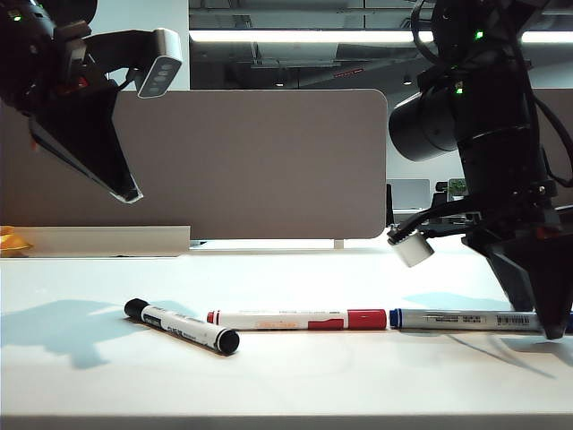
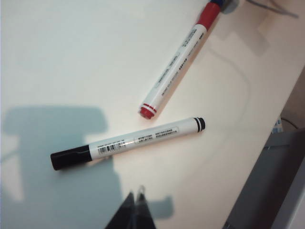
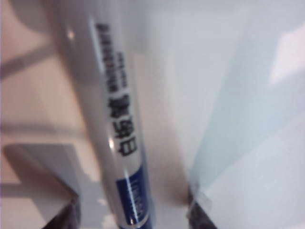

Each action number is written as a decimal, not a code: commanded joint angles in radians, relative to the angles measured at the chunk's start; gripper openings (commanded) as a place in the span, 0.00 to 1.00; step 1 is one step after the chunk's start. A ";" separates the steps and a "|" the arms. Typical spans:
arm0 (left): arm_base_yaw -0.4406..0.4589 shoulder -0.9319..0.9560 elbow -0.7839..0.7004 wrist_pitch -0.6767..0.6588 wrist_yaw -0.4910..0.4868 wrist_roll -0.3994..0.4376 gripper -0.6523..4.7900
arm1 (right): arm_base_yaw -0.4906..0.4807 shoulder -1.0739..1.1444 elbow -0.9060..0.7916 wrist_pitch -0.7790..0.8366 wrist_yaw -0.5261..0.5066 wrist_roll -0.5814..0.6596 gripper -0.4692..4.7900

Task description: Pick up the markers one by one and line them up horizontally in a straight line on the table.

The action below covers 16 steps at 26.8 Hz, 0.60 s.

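Right gripper (image 3: 133,205) low at table (image 1: 286,376), jaws spread wide either side of blue marker (image 1: 466,319), which lies flat, not gripped. Red marker (image 1: 291,319) end-to-end with blue. Black marker (image 1: 182,326) slanted, just left of red. Left gripper (image 2: 136,200) raised, pinched closed, empty.

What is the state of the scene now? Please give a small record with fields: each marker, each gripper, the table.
blue marker: flat on table, end to end with red marker
red marker: flat, level across exterior view
black marker: tilted, out of line, left of red marker
right gripper: open, low, its fingers either side of blue marker
left gripper: shut, raised above table, empty
table: white
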 commanded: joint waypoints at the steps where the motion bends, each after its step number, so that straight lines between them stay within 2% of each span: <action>1: 0.000 -0.005 0.004 0.005 -0.009 0.003 0.11 | 0.001 -0.038 0.006 0.013 -0.002 0.015 0.64; 6: 0.000 -0.005 0.004 -0.001 -0.019 0.003 0.11 | 0.002 -0.140 0.006 0.042 -0.021 0.072 0.66; 12: 0.000 -0.022 0.004 -0.021 -0.018 0.003 0.11 | 0.042 -0.308 0.006 0.170 -0.112 0.093 0.65; 14: 0.000 -0.040 0.004 -0.025 -0.019 0.003 0.11 | 0.061 -0.362 0.006 0.221 -0.151 0.133 0.65; 16: 0.000 -0.070 0.004 -0.027 -0.020 0.003 0.14 | 0.088 -0.426 0.006 0.320 -0.225 0.232 0.60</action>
